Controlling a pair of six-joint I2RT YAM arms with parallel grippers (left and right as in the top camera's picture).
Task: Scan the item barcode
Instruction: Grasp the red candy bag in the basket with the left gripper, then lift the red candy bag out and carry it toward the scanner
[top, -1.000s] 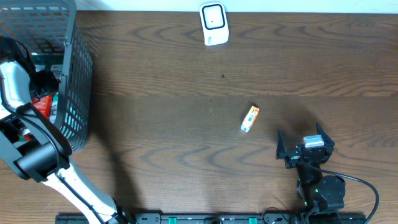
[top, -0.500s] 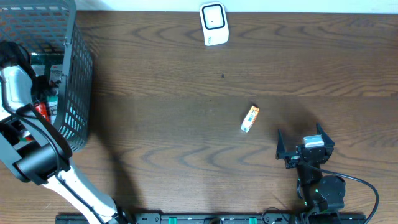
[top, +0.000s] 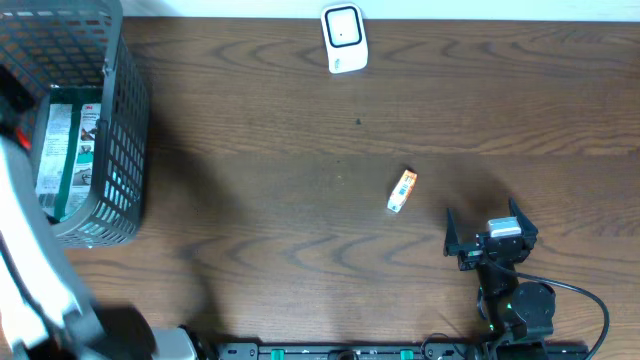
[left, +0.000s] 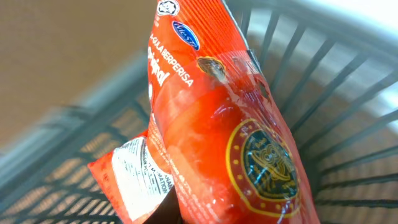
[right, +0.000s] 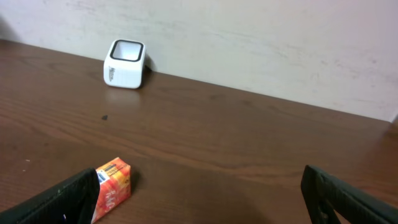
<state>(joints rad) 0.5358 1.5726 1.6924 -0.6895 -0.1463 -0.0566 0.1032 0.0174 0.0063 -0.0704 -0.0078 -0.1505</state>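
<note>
Left wrist view: glossy red-orange foil packet with a round gold crest and a white printed label panel fills the frame. Grey slatted plastic basket shows behind and around it.

Left end effector: closed on the red-orange packet. Its fingers are hidden behind the packet. No barcode can be made out on the faces shown.

Overhead: left arm is a white blur. It sits well to the left of the white box-shaped scanner and nearer the robot. The basket is far left of the scanner, at the corner of the dark brown wood-grain counter. Flat green-and-white packs lie inside the basket.

A small orange-and-white carton lies on its side on the counter. It is nearer the robot than the scanner and a little to the right.

Right end effector: jaws spread wide, gripping nothing. It is nearer the robot again and further right of the scanner, apart from the carton. The scanner stands upright at the counter's far edge, by the wall.
</note>
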